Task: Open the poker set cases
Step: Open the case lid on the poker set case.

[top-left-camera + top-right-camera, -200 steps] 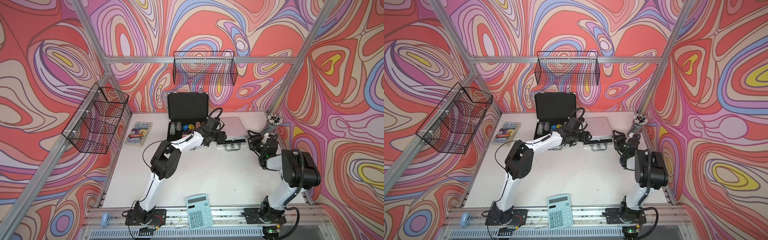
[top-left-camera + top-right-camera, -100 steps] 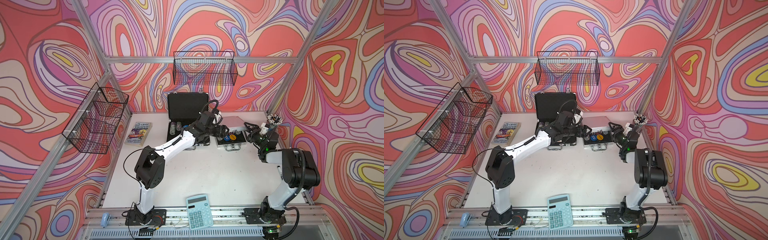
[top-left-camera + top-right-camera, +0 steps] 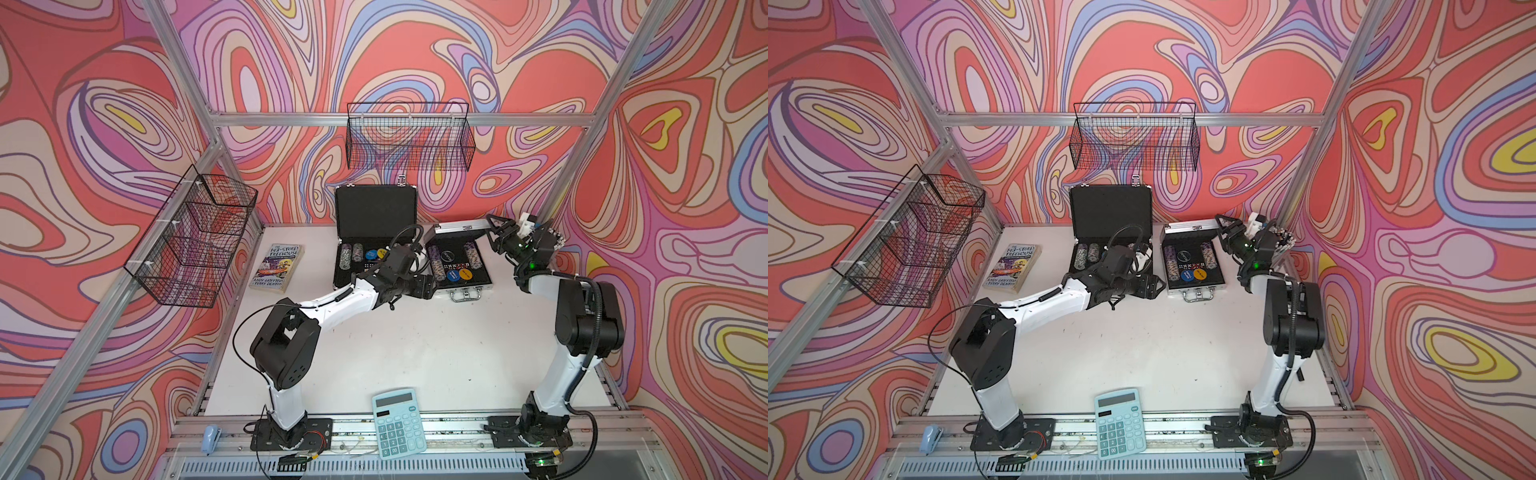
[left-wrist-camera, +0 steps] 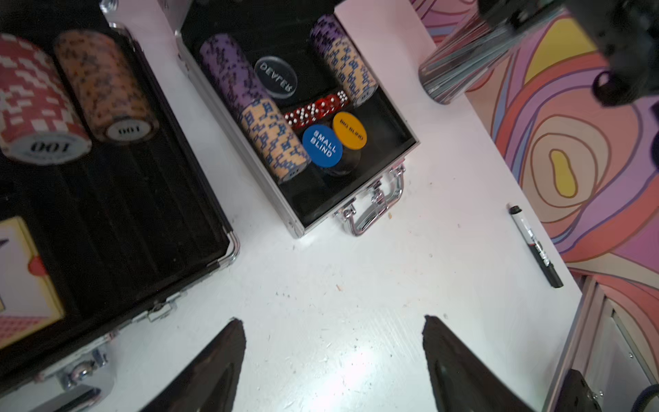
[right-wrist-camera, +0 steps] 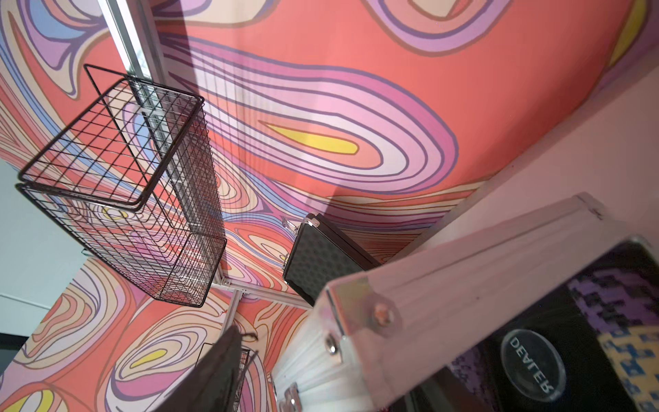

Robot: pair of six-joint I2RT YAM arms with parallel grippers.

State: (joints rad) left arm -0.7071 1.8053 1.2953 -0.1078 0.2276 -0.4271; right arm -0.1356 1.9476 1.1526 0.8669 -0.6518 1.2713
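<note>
Both poker set cases stand open at the back of the table. The larger black case [image 3: 376, 212] [image 3: 1111, 212] has its lid upright, with chips in its base [image 4: 117, 221]. The smaller silver case [image 3: 484, 266] [image 4: 235, 117] shows chips, dice and buttons, and its lid [image 3: 457, 226] [image 5: 463, 278] is raised. My right gripper [image 3: 491, 232] [image 3: 1220, 230] is open at that lid's right corner. One finger [image 5: 217, 371] stands off the lid; the other is hidden behind it. My left gripper [image 3: 428, 286] [image 4: 331, 321] hangs open and empty over bare table in front of the cases.
A paperback book [image 3: 276, 268] lies left of the black case. A light-blue calculator [image 3: 399, 422] sits at the front edge. Wire baskets hang on the back wall [image 3: 409, 139] and the left wall [image 3: 191, 237]. A black marker [image 4: 535, 246] and a striped cup [image 4: 460, 71] are at the right.
The silver case went from closed to open as its lid swung up with my right gripper at its corner. My left gripper drew back from the case's front.
</note>
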